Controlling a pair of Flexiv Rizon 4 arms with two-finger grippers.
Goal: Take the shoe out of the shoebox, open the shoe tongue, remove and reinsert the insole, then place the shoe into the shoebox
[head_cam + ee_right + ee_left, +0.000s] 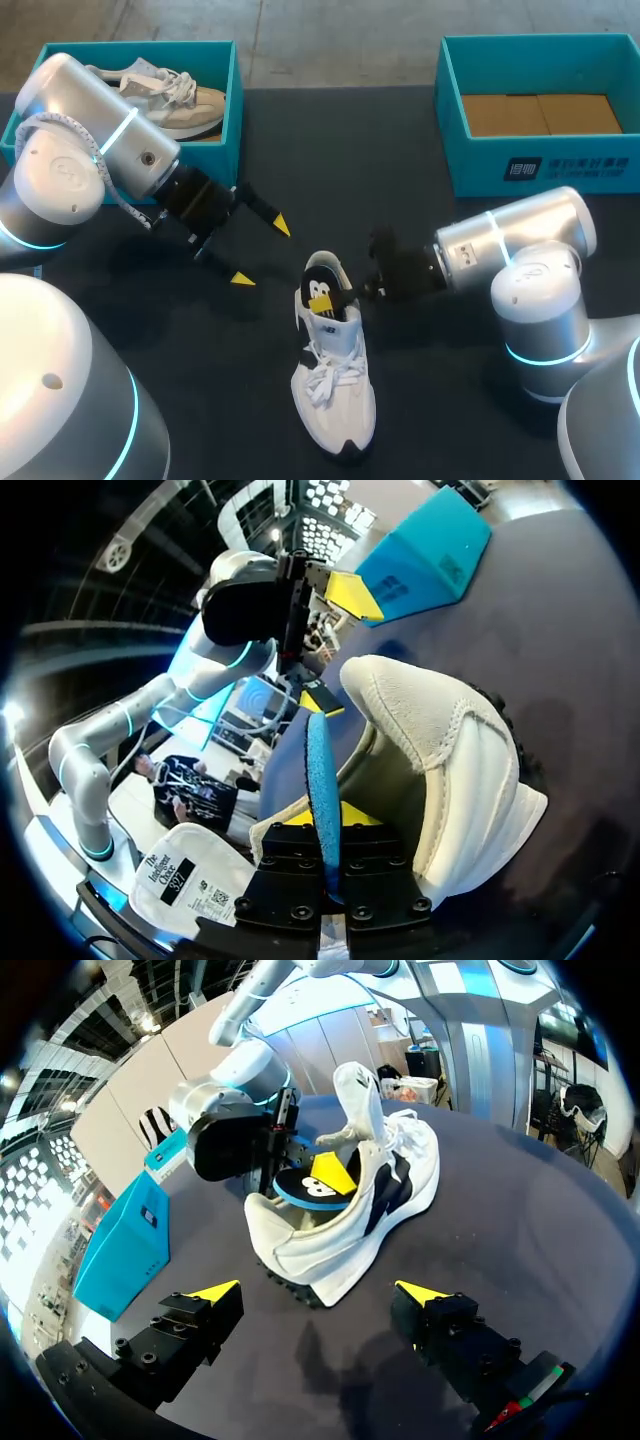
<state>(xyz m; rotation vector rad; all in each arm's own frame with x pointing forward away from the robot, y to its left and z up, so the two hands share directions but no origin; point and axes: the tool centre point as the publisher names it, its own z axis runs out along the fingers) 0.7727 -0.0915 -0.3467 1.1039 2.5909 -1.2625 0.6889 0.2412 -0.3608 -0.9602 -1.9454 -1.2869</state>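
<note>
A white shoe (335, 400) lies on the dark table, toe toward me. From its heel opening a dark insole (320, 297) with a blue edge and a white print sticks partly out. My right gripper (357, 290) is shut on the insole's edge; in the right wrist view the blue insole (320, 770) stands pinched in that gripper (327, 825), beside the shoe's heel (430, 740). My left gripper (262, 252) hangs open to the shoe's left, touching nothing. In the left wrist view it (318, 1291) faces the shoe (360, 1210) and insole (315, 1180) from a short distance.
A teal shoebox (228, 110) at the back left holds a second, beige-and-white shoe (175, 95). Another teal shoebox (500, 160) at the back right shows only its cardboard floor. Dark tabletop lies between the boxes and around the shoe.
</note>
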